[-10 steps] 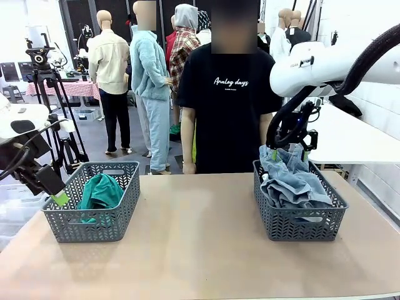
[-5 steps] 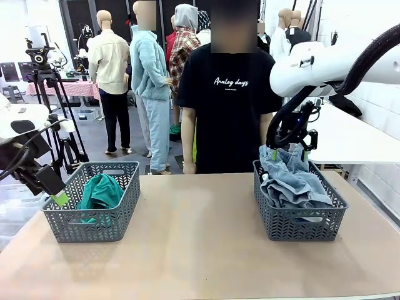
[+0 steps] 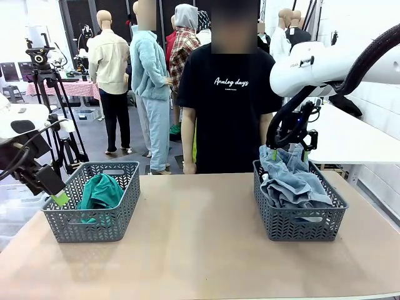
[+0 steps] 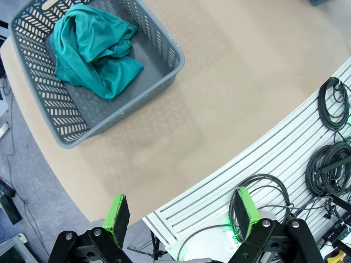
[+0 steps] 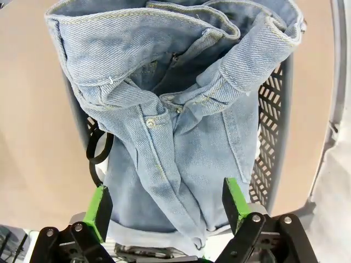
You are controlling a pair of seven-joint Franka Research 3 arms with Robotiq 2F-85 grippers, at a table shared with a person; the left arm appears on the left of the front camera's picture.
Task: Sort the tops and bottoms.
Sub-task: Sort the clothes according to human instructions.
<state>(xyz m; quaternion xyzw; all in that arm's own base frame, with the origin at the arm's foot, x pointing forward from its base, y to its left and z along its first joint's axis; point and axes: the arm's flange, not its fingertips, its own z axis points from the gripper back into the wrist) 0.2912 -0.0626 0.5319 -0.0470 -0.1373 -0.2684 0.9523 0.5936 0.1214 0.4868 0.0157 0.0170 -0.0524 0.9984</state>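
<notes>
A teal-green top [image 3: 100, 190] lies crumpled in the grey basket [image 3: 119, 228] on the table's left. The left wrist view looks down on this top [image 4: 96, 49] in its basket [image 4: 164, 49]. My left gripper [image 3: 59, 197] hangs open just outside the basket's left wall, and its own view shows the gripper [image 4: 181, 213] with nothing between its fingers. Pale light-blue denim bottoms [image 3: 294, 181] are heaped in the right basket [image 3: 300, 228]. My right gripper [image 3: 290, 153] hovers open over their far end. In its wrist view the gripper [image 5: 167, 207] hangs above the denim [image 5: 175, 109].
A person in a black T-shirt [image 3: 228, 94] stands at the far edge, between the two baskets. The bare tabletop [image 3: 200, 237] spreads between the baskets. Cables [image 4: 329, 164] hang below the table's near edge beside my left arm.
</notes>
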